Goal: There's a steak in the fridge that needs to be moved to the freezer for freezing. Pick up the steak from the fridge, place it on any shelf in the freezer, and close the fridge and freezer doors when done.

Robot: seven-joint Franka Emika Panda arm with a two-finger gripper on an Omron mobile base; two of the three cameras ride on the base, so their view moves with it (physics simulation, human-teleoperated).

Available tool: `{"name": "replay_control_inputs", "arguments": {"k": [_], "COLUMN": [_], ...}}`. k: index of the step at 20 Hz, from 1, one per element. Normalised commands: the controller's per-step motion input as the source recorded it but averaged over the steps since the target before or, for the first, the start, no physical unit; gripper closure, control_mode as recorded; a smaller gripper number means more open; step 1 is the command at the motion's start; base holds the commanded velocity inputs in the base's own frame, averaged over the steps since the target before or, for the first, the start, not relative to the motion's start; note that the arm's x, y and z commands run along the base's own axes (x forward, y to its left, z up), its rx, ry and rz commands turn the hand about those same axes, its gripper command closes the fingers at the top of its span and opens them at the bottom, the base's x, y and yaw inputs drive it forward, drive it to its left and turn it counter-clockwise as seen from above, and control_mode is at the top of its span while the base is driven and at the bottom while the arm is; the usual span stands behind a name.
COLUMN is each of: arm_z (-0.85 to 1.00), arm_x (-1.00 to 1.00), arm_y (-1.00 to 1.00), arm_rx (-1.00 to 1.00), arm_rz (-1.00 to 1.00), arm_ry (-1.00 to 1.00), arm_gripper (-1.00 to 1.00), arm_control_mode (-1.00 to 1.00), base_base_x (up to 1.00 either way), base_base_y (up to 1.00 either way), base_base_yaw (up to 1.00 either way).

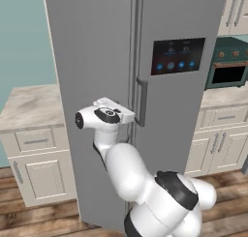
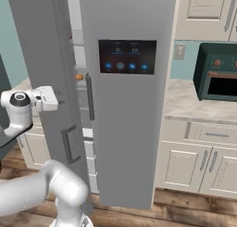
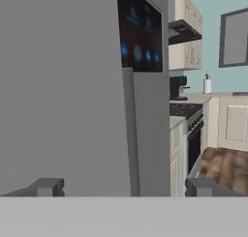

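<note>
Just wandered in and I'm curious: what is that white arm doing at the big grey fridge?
The white arm's jaws stand open and empty, close against the plain freezer door. That door hangs partly open, with shelves and a small orange item showing through the gap. The fridge door with the blue-lit panel looks closed. No steak can be seen, so I can't tell how far the job has got.
</note>
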Motion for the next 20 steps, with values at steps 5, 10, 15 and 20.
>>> {"name": "replay_control_inputs", "arguments": {"k": [5, 10, 15, 20], "arm_z": [0.09, 0.0, 0.03, 0.01], "arm_x": [0.39, 0.49, 0.39, 0.26], "arm_y": [-0.21, -0.41, -0.39, -0.55], "arm_rx": [0.0, 0.03, 0.05, 0.07], "arm_rz": [0.0, 0.01, 0.05, 0.03], "arm_ry": [0.0, 0.0, 0.0, 0.0], "arm_gripper": [-1.0, -1.0, -1.0, -1.0], "arm_control_mode": [-1.0, -1.0, -1.0, -1.0], "base_base_x": [0.0, 0.0, 0.0, 0.0], "base_base_y": [0.0, 0.0, 0.0, 0.0], "base_base_yaw": [0.0, 0.0, 0.0, 0.0]}}
